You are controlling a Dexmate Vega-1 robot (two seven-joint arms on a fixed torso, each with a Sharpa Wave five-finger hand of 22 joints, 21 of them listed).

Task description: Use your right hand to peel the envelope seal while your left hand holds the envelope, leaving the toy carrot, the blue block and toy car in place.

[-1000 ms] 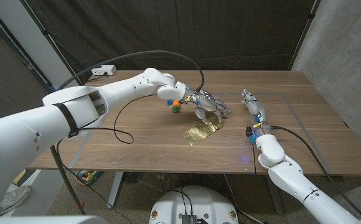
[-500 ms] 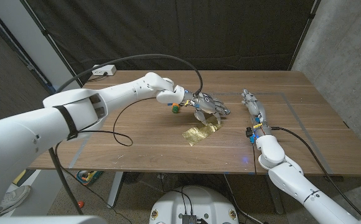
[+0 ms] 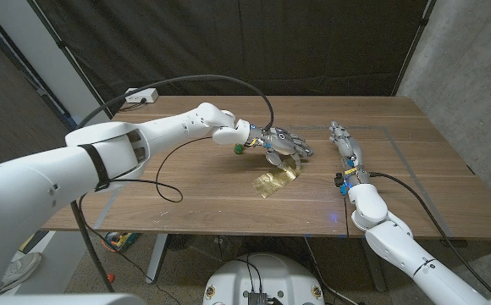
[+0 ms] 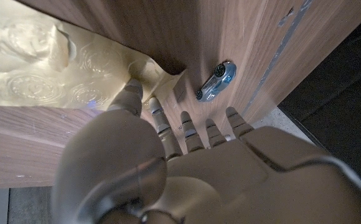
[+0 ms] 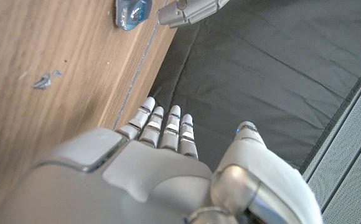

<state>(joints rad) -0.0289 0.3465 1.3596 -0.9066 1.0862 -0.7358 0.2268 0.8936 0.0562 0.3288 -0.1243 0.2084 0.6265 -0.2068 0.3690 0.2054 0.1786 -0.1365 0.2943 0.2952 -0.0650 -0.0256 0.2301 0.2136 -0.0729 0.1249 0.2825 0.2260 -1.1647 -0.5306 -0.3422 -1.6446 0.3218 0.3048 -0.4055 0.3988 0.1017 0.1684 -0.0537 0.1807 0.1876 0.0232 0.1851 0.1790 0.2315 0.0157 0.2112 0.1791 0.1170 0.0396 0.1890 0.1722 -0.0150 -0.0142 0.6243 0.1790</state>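
In the head view the gold envelope [image 3: 277, 180] lies on the wooden table [image 3: 186, 186] near its middle, slanted. The left hand [image 3: 283, 144] is just beyond the envelope's far corner, fingers spread downward over that corner; it looks as if a fingertip meets the gold edge, though this view is too small to be sure of a grip. Just beside that hand, on the side away from the envelope, a green and orange bit that may be the toy carrot [image 3: 239, 147] peeks out by the wrist. The right hand [image 3: 342, 139] is well apart from the envelope, toward the table's right side, fingers straight and together, holding nothing.

In the left wrist view the left hand's fingers [image 4: 190, 127] reach toward the envelope [image 4: 62, 68], the thumb tip touching its corner, the rest apart on bare wood. The toy car [image 4: 217, 79] sits near that corner, clear of the envelope.

In the right wrist view the right hand [image 5: 149, 155] is extended and empty; the toy car [image 5: 132, 12] lies beyond its fingertips on the table.
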